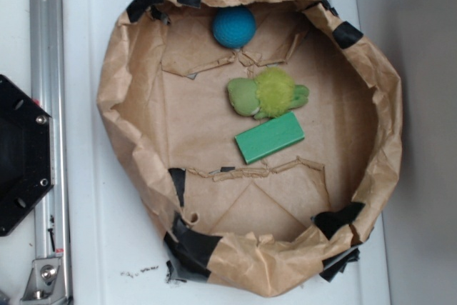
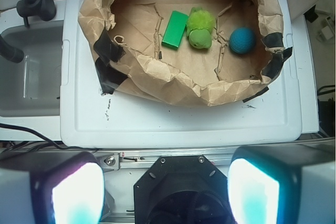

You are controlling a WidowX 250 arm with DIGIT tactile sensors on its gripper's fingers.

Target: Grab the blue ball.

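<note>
Wrist view first: the two fingers (image 2: 76, 192) of the gripper (image 2: 165, 192) are seen closest to the lens, blurred and glowing at the bottom corners, spread wide apart with nothing held between them. Past them a white lid (image 2: 178, 121) is seen, and on it a crumpled brown paper bowl (image 2: 173, 80) patched with black tape. Inside, the blue ball (image 2: 242, 40) is found on the right, near the paper wall. A fuzzy yellow-green plush toy (image 2: 199, 27) is parked just left of it, and a green block (image 2: 174, 29) just beside the toy.

Exterior view: the gripper isn't seen here. The blue ball (image 1: 233, 26) is spotted at the top of the paper bowl (image 1: 125, 91), close to the rim. The plush toy (image 1: 267, 93) is seen below it, apart from the ball, and the green block (image 1: 269, 137) is touching the toy's lower edge. A black base (image 1: 21, 155) and a metal rail (image 1: 48, 105) are seen at the left.
</note>
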